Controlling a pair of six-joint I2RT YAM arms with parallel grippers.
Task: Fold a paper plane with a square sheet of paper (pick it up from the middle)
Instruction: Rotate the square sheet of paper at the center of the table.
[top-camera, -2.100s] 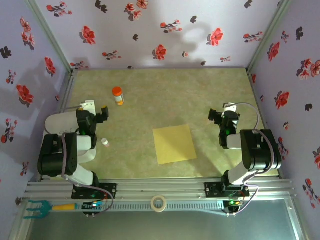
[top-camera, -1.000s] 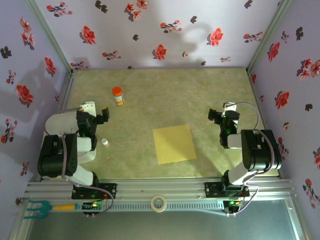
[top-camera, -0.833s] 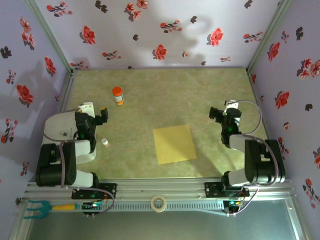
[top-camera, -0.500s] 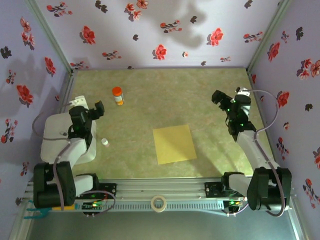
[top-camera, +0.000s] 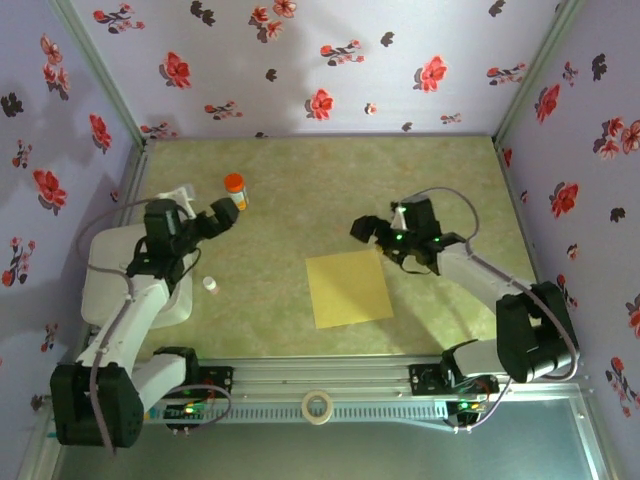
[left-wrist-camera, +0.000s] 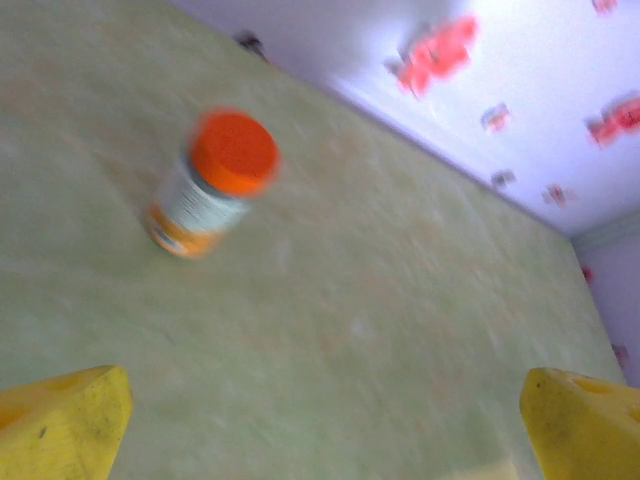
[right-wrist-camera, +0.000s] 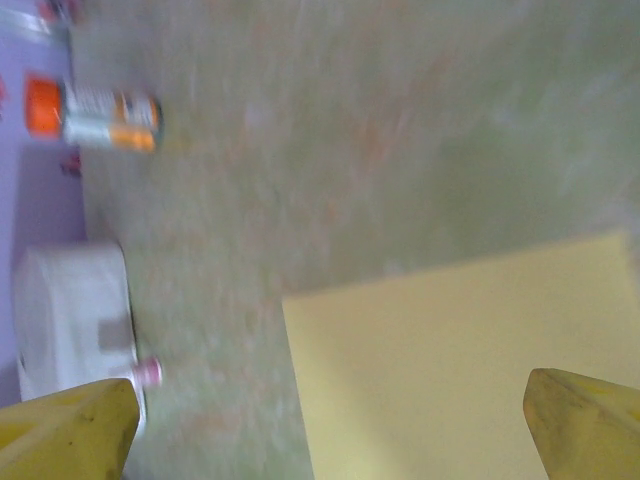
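The square sheet of paper (top-camera: 348, 288) is plain yellow and lies flat and uncreased on the table, right of centre. My right gripper (top-camera: 365, 228) hovers open just beyond the sheet's far edge, nothing between its yellow fingertips (right-wrist-camera: 585, 420). In the right wrist view the paper (right-wrist-camera: 470, 370) spreads under the right gripper (right-wrist-camera: 325, 430). Over the left part of the table my left gripper (top-camera: 228, 212) stands open and empty, just short of the orange-capped bottle. Its fingertips (left-wrist-camera: 60, 425) frame bare table, with the left gripper (left-wrist-camera: 325, 430) well apart from the sheet.
A small orange-capped bottle (top-camera: 235, 190) stands at the back left, blurred in the left wrist view (left-wrist-camera: 215, 180). A tiny white cap (top-camera: 210, 284) lies by the left arm. Flowered walls enclose three sides. A tape roll (top-camera: 318, 406) sits on the front rail.
Both arms have unfolded from their rest poses. The right gripper swung left to the sheet's far edge; the left gripper reached forward and right toward the bottle. The sheet has not moved.
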